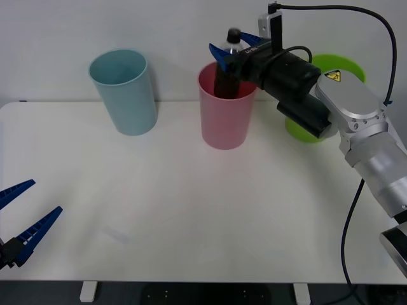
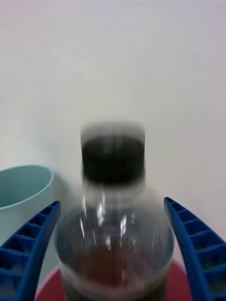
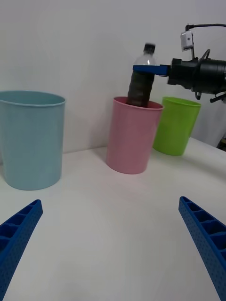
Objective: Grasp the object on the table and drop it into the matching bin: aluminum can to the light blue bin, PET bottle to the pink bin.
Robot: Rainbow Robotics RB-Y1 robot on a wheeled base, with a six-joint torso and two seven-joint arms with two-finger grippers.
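You were at the drop: your right gripper (image 1: 234, 49), fingers spread beside the bottle (image 1: 227, 73), sat over the pink bin (image 1: 224, 121); next, withdraw clear.

Your left gripper (image 1: 22, 219) waited open near the table's (image 1: 191, 210) front left corner.

Blurred PET bottle (image 2: 113, 225) hangs between spread blue fingers (image 2: 28, 249) above pink bin (image 2: 181, 277).

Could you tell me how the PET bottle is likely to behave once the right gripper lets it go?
The PET bottle leans, its base already inside the pink bin, so it should drop in. Mostly dark-filled, probably fairly heavy. Right gripper fingers look spread.
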